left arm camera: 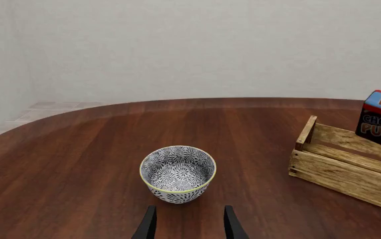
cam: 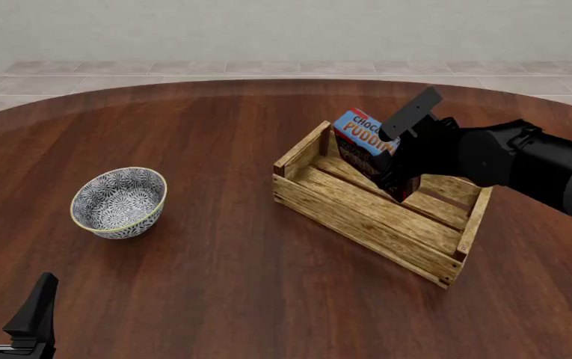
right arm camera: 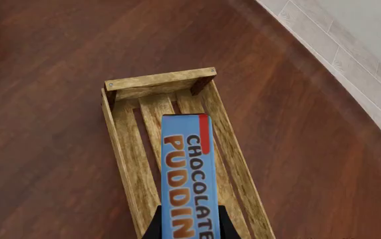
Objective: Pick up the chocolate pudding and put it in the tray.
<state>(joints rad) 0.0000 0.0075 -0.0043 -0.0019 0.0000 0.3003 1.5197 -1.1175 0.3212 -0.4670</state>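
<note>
The right gripper (cam: 398, 168) is clamped on the chocolate pudding (cam: 365, 146), holding the carton by one end, with the far end projecting forward between the jaws. In the right wrist view, both fingertips (right arm camera: 153, 230) sit flush against the long sides of the carton (right arm camera: 189, 174). The carton is tilted, not level, and hangs over the tray (cam: 366, 224), within its outline and toward the far end board. Whether its lower corner touches the slats cannot be determined from the front view.

Hazards, as judged from this position:

1. Release from a tilt. If the jaws open while the carton is inclined, it may tip over, lean on the far side wall, or come to rest propped on the wall rather than flat inside.
2. Contact with the crate. Further descent at this angle could drive a carton corner into a slat or the side rail, shifting the light wooden tray across the surface (cam: 216, 284).
3. Withdrawal. A sideways exit could catch a finger on the rail and drag the tray.

The left gripper (cam: 7, 310) stands apart and idle at the near edge, its jaws empty. The patterned bowl (cam: 120, 201) lies just ahead of it, well apart from the tray, and poses no obstruction.
</note>
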